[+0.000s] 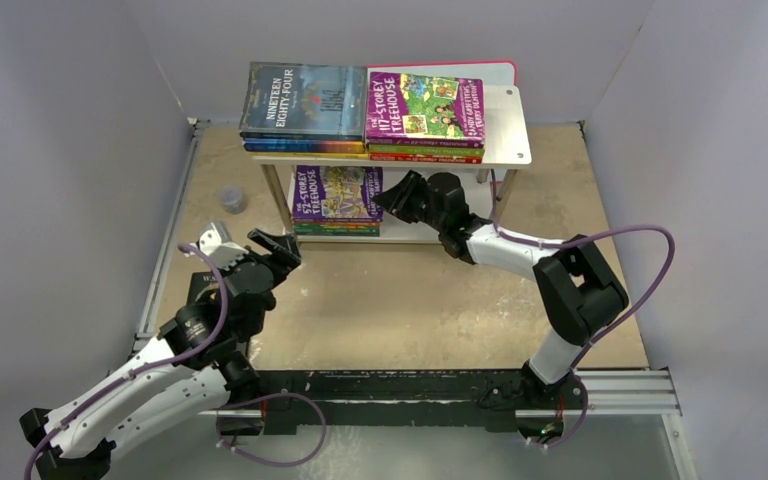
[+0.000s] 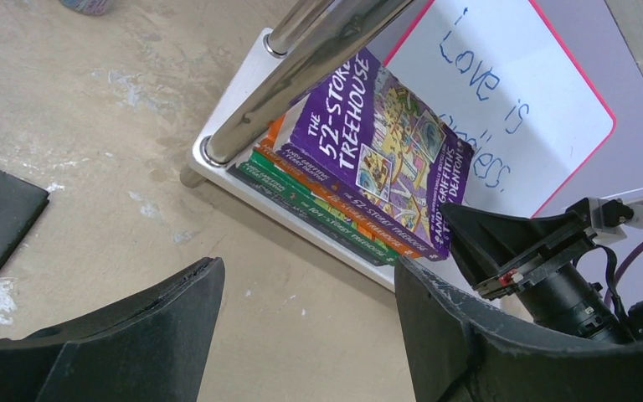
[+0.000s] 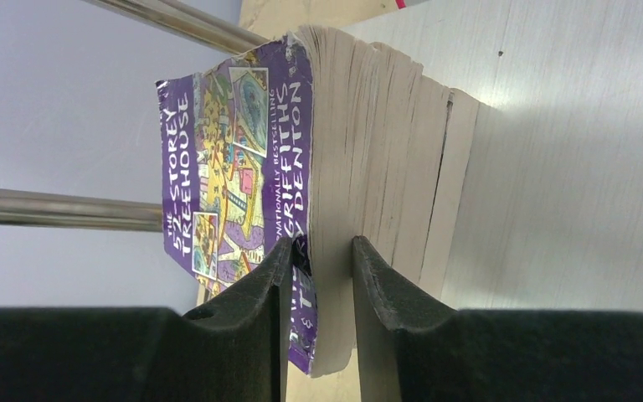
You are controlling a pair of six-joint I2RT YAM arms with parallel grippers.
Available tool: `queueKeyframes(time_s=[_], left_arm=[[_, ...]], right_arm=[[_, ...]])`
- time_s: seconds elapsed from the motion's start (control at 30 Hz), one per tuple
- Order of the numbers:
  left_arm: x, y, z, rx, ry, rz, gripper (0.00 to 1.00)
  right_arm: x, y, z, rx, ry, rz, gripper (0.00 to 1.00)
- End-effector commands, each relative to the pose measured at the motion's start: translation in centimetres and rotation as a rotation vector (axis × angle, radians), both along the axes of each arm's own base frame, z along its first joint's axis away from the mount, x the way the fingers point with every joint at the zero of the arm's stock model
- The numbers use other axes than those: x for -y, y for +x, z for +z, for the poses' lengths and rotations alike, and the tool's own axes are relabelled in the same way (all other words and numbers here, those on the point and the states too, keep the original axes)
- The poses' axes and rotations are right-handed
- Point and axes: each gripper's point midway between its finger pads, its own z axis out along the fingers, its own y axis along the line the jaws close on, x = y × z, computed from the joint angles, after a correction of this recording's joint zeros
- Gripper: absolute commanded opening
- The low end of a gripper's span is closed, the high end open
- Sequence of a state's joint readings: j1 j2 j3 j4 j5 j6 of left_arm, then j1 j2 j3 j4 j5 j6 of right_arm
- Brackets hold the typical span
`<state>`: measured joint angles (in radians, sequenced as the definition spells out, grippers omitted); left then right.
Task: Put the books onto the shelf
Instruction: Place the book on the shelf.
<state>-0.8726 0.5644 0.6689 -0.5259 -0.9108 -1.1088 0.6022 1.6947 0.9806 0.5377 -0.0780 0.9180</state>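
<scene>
- Books (image 1: 303,100) lie in three stacks on the shelf (image 1: 507,135) — two on the top board, one at the left end of the lower board.
- My right pincer (image 3: 322,251) is clamped on the right edge of the purple "52-Storey Treehouse" (image 3: 234,167), which tops that lower stack.
- My left pincer (image 2: 306,272) hangs over the table (image 1: 410,300) with its fingers wide apart, near the shelf's near-left corner.

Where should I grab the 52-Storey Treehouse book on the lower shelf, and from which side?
Take the 52-Storey Treehouse book by its exposed page edge, coming in level from the right side. It lies flat, cover up, on top of the other books, and the upper board above it likely crowds out a top-down grip.
</scene>
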Motion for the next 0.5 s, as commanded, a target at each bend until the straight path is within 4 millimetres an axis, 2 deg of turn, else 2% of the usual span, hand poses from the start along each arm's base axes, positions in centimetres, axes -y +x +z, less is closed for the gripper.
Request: queueKeyframes(time_s=[0.0,0.27,0.37,0.47], left_arm=[[0.2,0.2,-0.1,0.001,-0.012,0.001,0.73],[-0.1,0.1,-0.6,-0.022,0.024,0.014,0.73],[0.0,0.2,-0.9,-0.038,0.033,0.014,0.73],[1.7,0.5,-2.4,-0.086,0.06,-0.045,0.62]], right_arm=[[0.2,0.1,0.0,-0.017,0.015,-0.053,0.19],[-0.3,-0.9,1.2,-0.017,0.043,-0.042,0.22],[-0.2,-1.2,1.4,-0.02,0.04,-0.045,0.33],[0.8,-1.5,2.0,-0.005,0.019,-0.071,0.42]])
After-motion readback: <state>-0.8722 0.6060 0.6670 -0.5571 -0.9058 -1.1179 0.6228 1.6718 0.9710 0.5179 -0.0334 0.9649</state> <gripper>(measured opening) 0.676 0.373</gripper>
